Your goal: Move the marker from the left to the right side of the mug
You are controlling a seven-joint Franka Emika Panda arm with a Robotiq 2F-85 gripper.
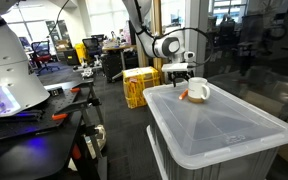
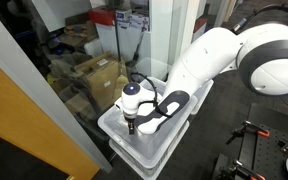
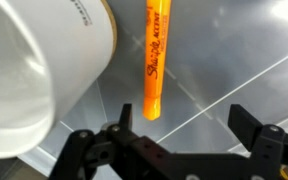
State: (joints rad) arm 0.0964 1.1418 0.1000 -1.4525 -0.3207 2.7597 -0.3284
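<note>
Lab, plastic bin lid (image 3: 234, 60): marker (image 3: 151, 65) lies just ahead of the gripper (image 3: 164, 132), long axis crosswise to wide, empty jaws; mug (image 3: 39, 70) alongside.

Wide-spread claw (image 3: 169, 150): marker (image 3: 152, 60) lies straight ahead, in line with the jaw gap. White mug (image 3: 34, 70) crowds left of claw in wrist view, just beside marker. Right of claw, bare bench (image 3: 249, 60), free passage.

Bright daylight, soft low-resolution frames

We see windows (image 1: 102, 14) flooding an exterior view; the mug (image 3: 29, 80) looms blurred and overexposed in the wrist view, the marker (image 3: 153, 60) sharp, pale glare streaking the worktop (image 3: 234, 60), the gripper (image 3: 181, 122) dark.
</note>
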